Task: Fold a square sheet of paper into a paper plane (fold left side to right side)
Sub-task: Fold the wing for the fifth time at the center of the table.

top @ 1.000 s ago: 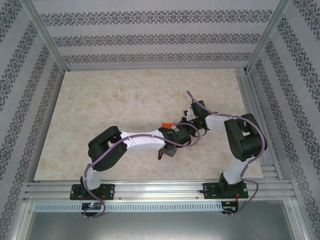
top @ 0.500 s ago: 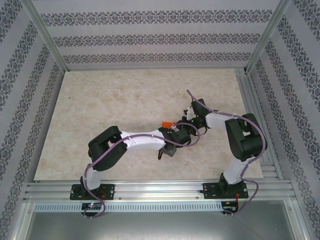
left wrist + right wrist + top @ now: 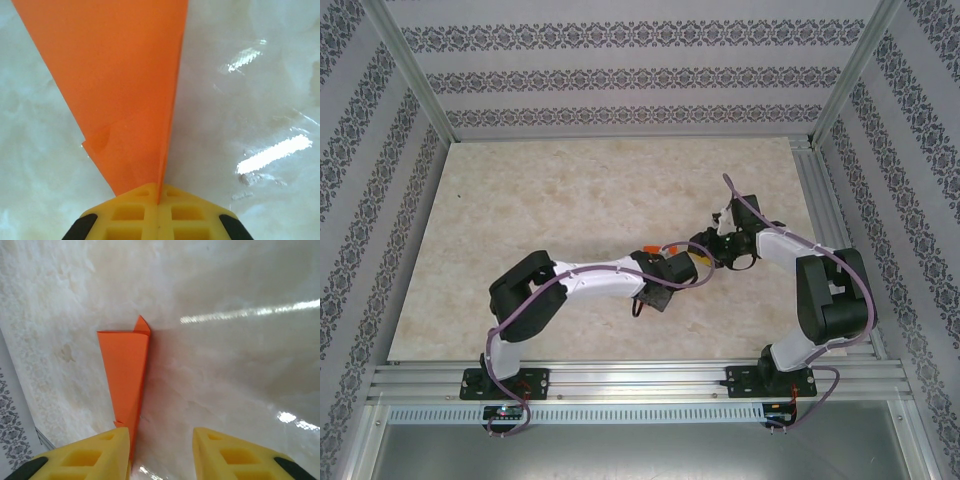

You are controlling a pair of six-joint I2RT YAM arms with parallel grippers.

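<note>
The paper plane point(image 3: 125, 85) is a bright orange folded dart lying over the pale marbled table point(image 3: 260, 75). My left gripper point(image 3: 159, 192) is shut on its narrow end, the yellow fingers point(image 3: 130, 210) pressed together with the paper's edge pinched between them. In the right wrist view the paper plane point(image 3: 125, 375) runs from a small folded corner at its far end down to my left yellow finger point(image 3: 95, 455). My right gripper point(image 3: 162, 452) is open with bare table between its fingers. In the top view the left gripper point(image 3: 696, 263) and right gripper point(image 3: 713, 247) meet at the table's centre right.
The marbled table point(image 3: 570, 190) is ringed by patterned walls point(image 3: 620, 75) and aluminium posts. A metal rail point(image 3: 640, 378) with both arm bases runs along the near edge. Purple cables loop along both arms.
The right arm's elbow has swung out to the right and its gripper has drawn back slightly right. The left arm has barely moved.
</note>
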